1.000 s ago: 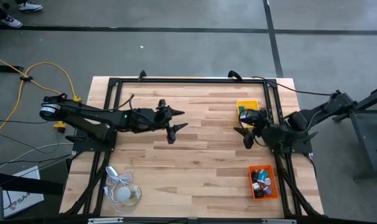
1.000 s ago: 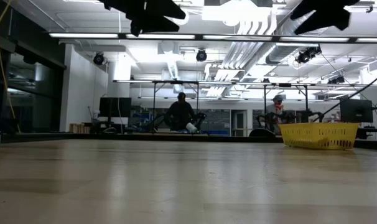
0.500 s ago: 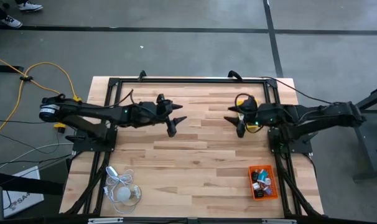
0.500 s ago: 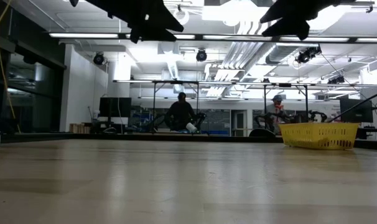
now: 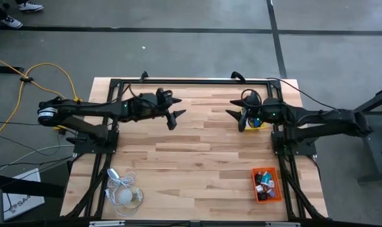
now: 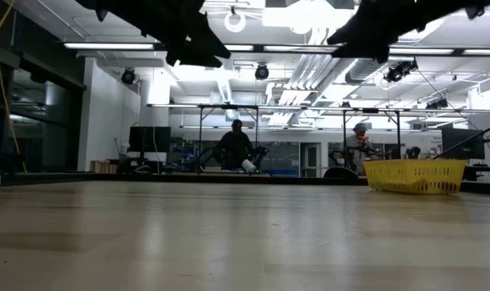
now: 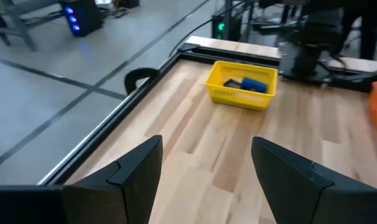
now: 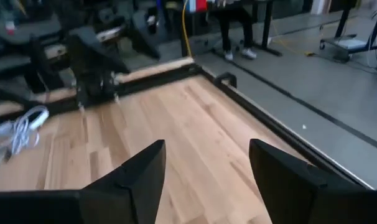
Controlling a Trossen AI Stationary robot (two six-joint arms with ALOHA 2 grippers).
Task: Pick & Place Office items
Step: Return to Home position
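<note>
The office items show as small blue, black, white and red pieces in the orange tray (image 5: 265,184) near the table's right near corner. One blue piece (image 7: 247,84) lies in the yellow tray (image 7: 242,84). In the high view the right arm covers most of the yellow tray (image 5: 256,121). My left gripper (image 5: 176,119) hovers open and empty over the far left-middle of the table. My right gripper (image 5: 235,120) hovers open and empty just left of the yellow tray. Both wrist views show bare wood between the fingers of my left gripper (image 7: 206,146) and my right gripper (image 8: 207,146).
A white bulb-like thing with a coiled cord (image 5: 125,193) lies near the table's left near corner. A black frame (image 5: 191,81) runs along the table's edges. The wooden middle of the table (image 5: 203,157) is bare. In the low view, people (image 6: 235,145) sit far behind the table.
Both grippers have moved toward the table's far edge and stayed open. The right arm has stretched out toward the left, so that it now lies over the yellow tray with its gripper left of it. Nothing on the table has moved.
</note>
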